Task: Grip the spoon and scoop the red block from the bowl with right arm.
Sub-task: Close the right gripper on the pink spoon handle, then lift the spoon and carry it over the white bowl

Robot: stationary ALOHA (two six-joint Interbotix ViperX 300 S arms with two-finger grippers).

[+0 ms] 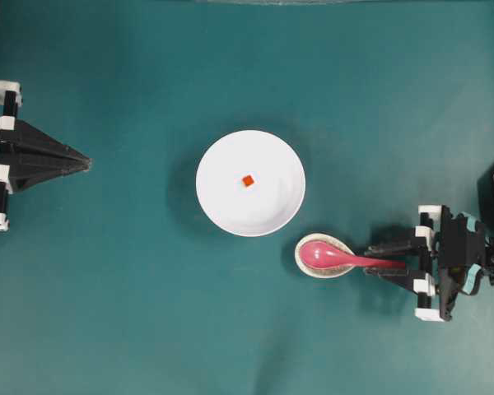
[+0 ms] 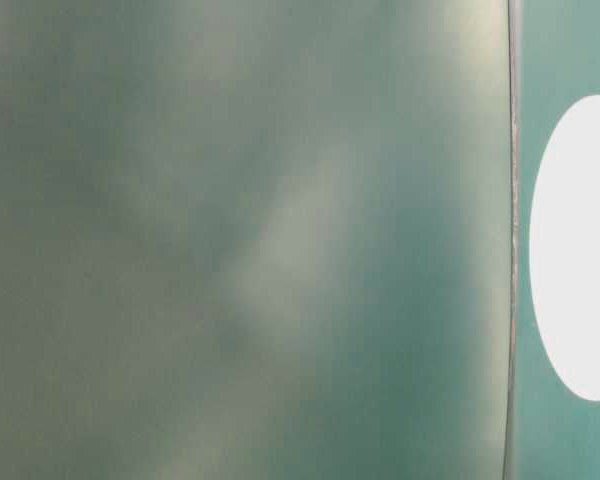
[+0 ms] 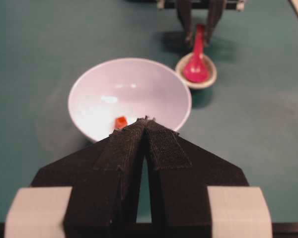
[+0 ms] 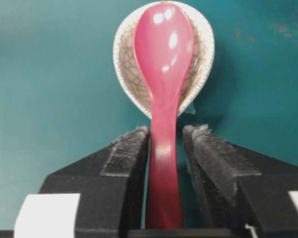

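Right wrist view, nearest first: the right gripper (image 4: 165, 141) straddles the handle of the spoon (image 4: 164, 64), jaws spread, with a narrow gap showing on each side, so no pinch is made yet. To grip well, the pads should probably close squarely on the straight handle, centred, so the scoop stays level. Beyond, the scoop rests in the speckled dish (image 4: 203, 54); lifting straight up before any sideways travel would avoid dragging the dish. Farther on, in the overhead view, the bowl (image 1: 222, 206) stands just beside the dish, with the red block (image 1: 248, 181) near its centre. Farthest, the left gripper (image 1: 84, 163) sits parked, jaws pressed together.
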